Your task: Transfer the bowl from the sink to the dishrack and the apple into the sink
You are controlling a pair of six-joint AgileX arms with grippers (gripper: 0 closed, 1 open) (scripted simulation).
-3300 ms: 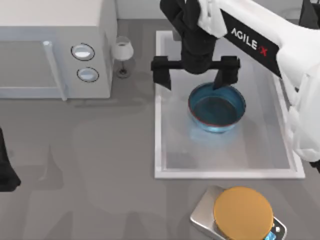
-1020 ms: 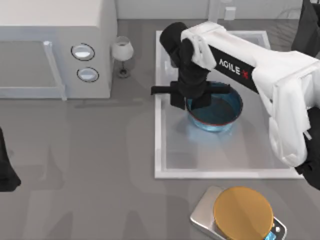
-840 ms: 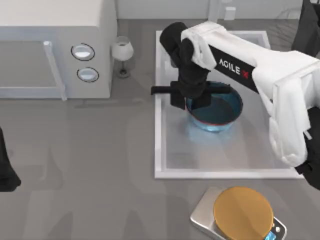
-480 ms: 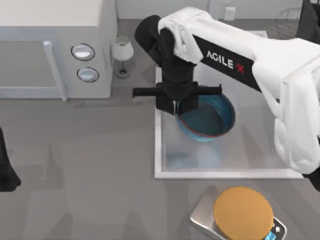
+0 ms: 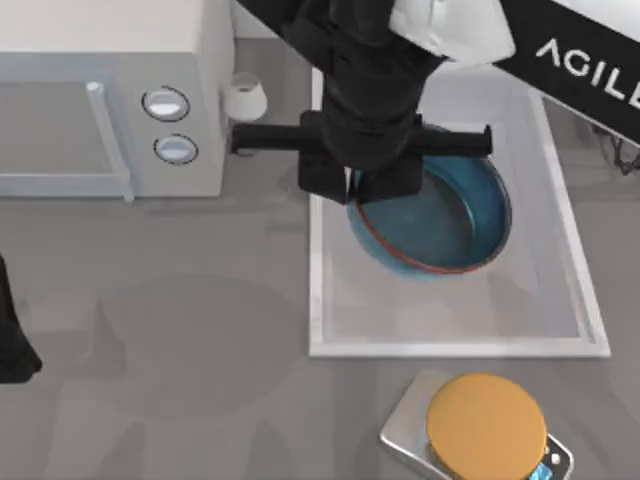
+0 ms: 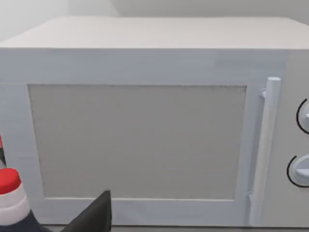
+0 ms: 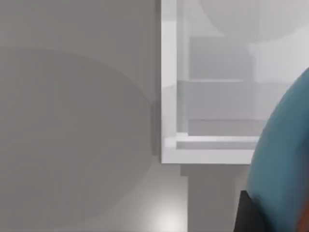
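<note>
Right end effector (image 5: 365, 190) is clamping the bowl (image 5: 440, 215) by its left rim, holding it tilted above the sink (image 5: 318, 300) w/ the microwave (image 5: 110, 100) and scale (image 5: 480, 425) sitting on the bench (image 5: 150, 350), left arm (image 5: 12, 345) parking at bench's left edge.

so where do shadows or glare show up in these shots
Top view: a soft round shadow on the counter left of the sink, and sheen inside the bowl. Right wrist view: the same rounded shadow beside the sink's corner, plus a small bright glint on the counter.
</note>
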